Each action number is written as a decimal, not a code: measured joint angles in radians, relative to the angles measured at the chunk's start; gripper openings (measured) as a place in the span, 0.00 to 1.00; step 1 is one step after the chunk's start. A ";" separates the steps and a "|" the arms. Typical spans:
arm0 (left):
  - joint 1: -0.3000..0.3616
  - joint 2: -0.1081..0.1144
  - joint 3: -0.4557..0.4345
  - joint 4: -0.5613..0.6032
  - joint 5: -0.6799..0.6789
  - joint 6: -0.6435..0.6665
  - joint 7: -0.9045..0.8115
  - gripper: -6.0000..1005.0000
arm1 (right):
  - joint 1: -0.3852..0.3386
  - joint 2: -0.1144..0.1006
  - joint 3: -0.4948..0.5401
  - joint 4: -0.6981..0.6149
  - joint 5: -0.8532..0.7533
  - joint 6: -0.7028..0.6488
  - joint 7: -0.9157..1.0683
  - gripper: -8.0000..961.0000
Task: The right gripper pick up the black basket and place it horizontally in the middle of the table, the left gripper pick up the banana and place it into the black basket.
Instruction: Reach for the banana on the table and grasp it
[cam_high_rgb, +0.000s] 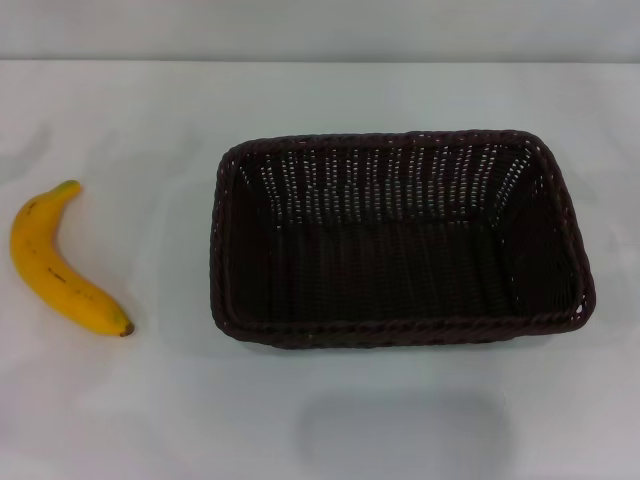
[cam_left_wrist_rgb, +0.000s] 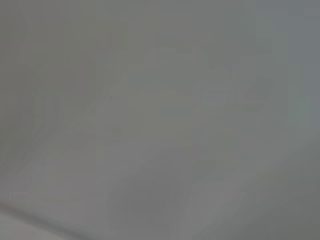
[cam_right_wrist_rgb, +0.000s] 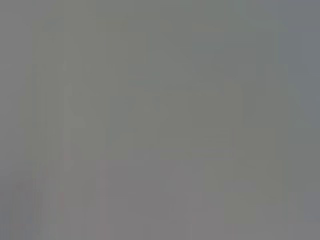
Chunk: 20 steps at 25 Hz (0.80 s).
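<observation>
Banana (cam_high_rgb: 58, 263) beside black basket (cam_high_rgb: 398, 238); apart.

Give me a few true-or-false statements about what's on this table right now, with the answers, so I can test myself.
1. The banana lies inside the black basket. False: it lies on the table, apart from the basket, toward the robot's left.
2. The black basket holds nothing. True: only its woven floor shows.
3. The basket sits with its long side running left to right in the head view. True.
4. A gripper is holding the banana. False: no gripper shows in any view, and the banana lies free on the table.
5. The banana is green all over. False: it is yellow with small brown flecks and a dark end.
</observation>
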 joint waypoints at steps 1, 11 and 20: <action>-0.002 0.006 -0.001 0.024 0.052 -0.025 -0.056 0.78 | -0.001 0.001 0.000 0.009 0.007 -0.001 -0.020 0.72; -0.108 0.075 -0.007 0.178 0.518 -0.326 -0.439 0.78 | -0.011 0.002 0.002 0.046 0.017 -0.034 -0.074 0.72; -0.203 0.125 -0.009 0.214 0.758 -0.523 -0.530 0.77 | -0.020 0.005 0.003 0.098 0.019 -0.039 -0.136 0.72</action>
